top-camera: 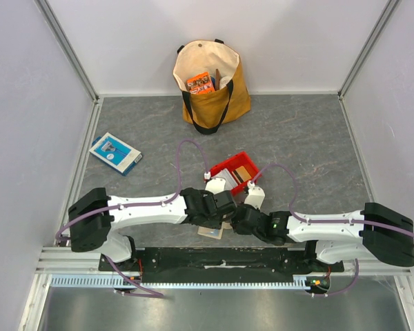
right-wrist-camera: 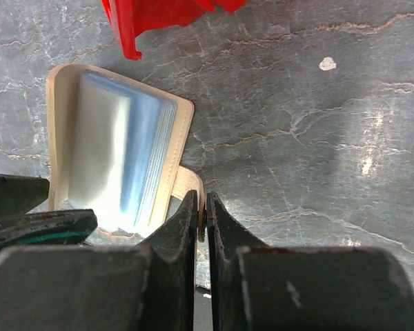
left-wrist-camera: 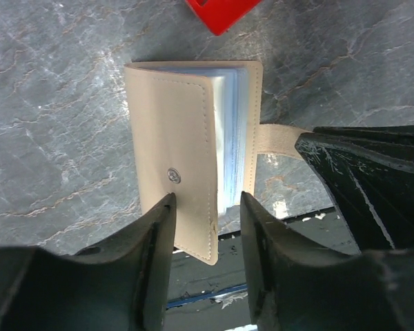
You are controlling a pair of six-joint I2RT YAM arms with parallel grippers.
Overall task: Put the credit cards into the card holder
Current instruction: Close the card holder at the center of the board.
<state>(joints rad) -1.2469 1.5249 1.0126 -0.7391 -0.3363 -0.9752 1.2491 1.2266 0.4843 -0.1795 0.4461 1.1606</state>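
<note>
A blue-and-white flat box is lying near the left edge of the counter. At the middle of the far edge a tan tote bag is standing open, with an orange packet sticking out of it.

Toward the middle of the near edge, the left pincer is hovering over the beige card holder. Its jaws are standing apart, straddling the holder's near end, one finger over the cover beside the snap stud and the other just past the edge where the clear inner sleeves are showing. Whether the fingers are touching the leather cannot be told.

The card holder is lying flat on the counter, just short of the red tray. An orange-brown card seems to be resting in that tray.

On the right, the right pincer is gripping the card holder by its snap tab, the jaws pressed nearly together on the strap that is stretching out from the holder's side.
</note>
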